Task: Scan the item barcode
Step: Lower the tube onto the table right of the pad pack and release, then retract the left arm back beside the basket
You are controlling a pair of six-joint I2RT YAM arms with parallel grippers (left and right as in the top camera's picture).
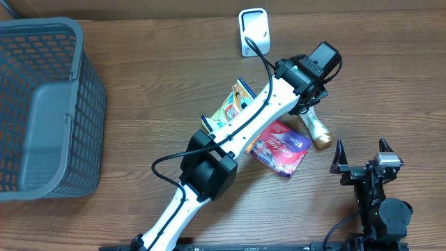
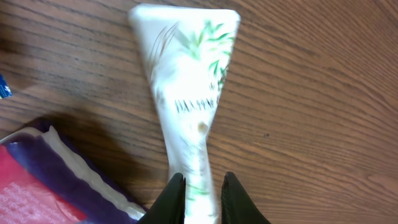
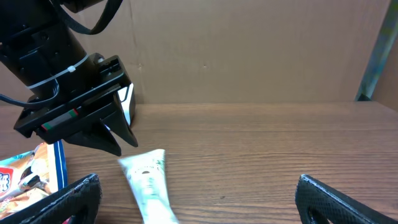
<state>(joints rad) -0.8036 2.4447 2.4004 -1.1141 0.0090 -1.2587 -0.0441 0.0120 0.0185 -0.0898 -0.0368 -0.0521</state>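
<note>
The tube lies on the table, just right of the red snack pack and below the white scanner. It looks light and soft, the kind you can squash, with a smooth skin that may slip. One end is flat and wide. The other end has a hard round cap. I think the best place to hold it is the narrow, firmer part near the cap. The hold should be gentle, so the tube does not bend or squirt.

The left gripper is at the tube. Its two fingers are close together with a small gap, and the tube shows in that gap. I cannot tell if they pinch the tube or just hang over it, because from the right wrist the tips look a little above the flat end.

The right gripper sits to the right of the tube, near the cap. It is spread wide and holds nothing.

The top view shows the cap and the scanner, but the arm hides the left fingers. The left wrist view shows green leaves and some writing up close, but no barcode, so that may be underneath. The right wrist view shows from the side that the tube lies flat on the wood.
</note>
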